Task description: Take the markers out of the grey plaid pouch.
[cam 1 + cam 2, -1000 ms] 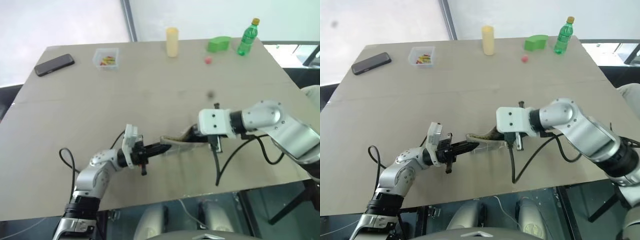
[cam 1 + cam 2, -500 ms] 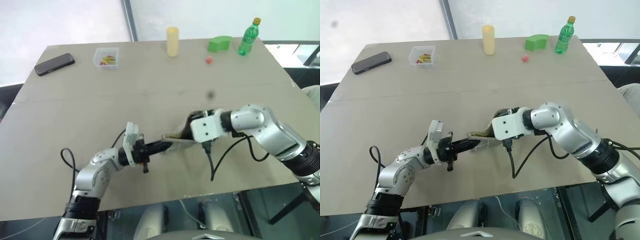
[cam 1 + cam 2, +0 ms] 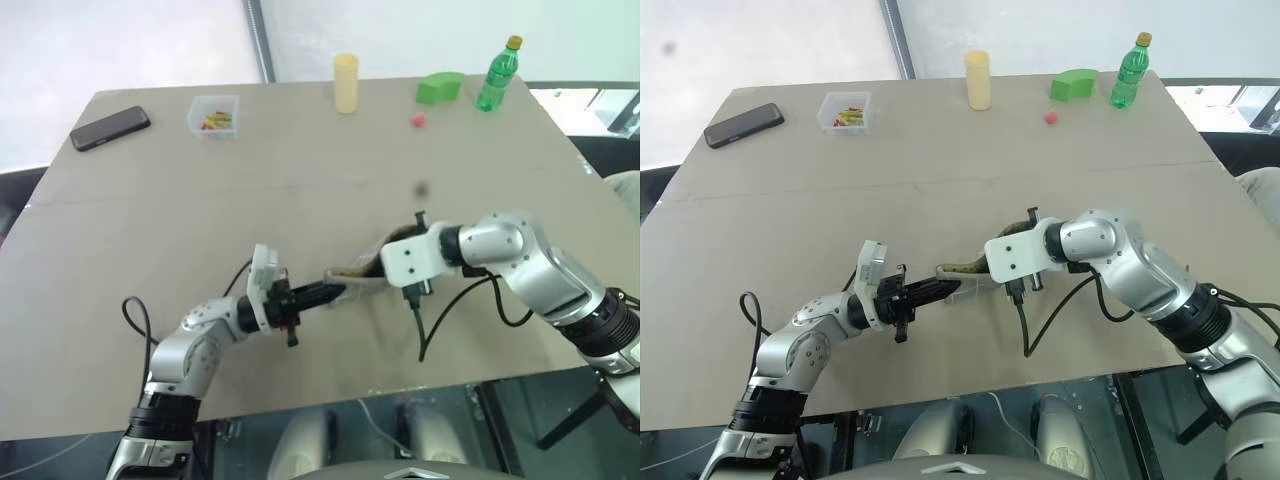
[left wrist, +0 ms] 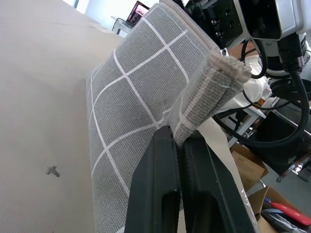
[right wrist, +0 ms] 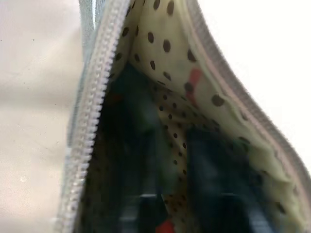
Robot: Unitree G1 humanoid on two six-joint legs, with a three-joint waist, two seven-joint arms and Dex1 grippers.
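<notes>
The grey plaid pouch point(image 3: 358, 277) lies on the table's near middle, its mouth propped up and open. My left gripper point(image 3: 335, 291) points level at it and is shut on its closed end point(image 4: 214, 73). My right gripper point(image 3: 392, 250) reaches down into the open mouth from the other side, its tips hidden inside. In the right wrist view the pale speckled lining point(image 5: 165, 43) and the zipper point(image 5: 90, 126) frame blurred dark shapes. A red patch point(image 5: 165, 226) shows low between them. I cannot pick out the markers with any certainty.
Along the far edge stand a black phone point(image 3: 110, 128), a clear box of coloured bits point(image 3: 213, 115), a yellow cylinder point(image 3: 345, 83), a green block point(image 3: 438, 88), a green bottle point(image 3: 496, 73) and a small red ball point(image 3: 417, 120). A black cable point(image 3: 430, 320) hangs from my right wrist.
My right wrist has rolled and sunk a little, toward the left and deeper into the pouch mouth. The left gripper and the pouch's held end have stayed put.
</notes>
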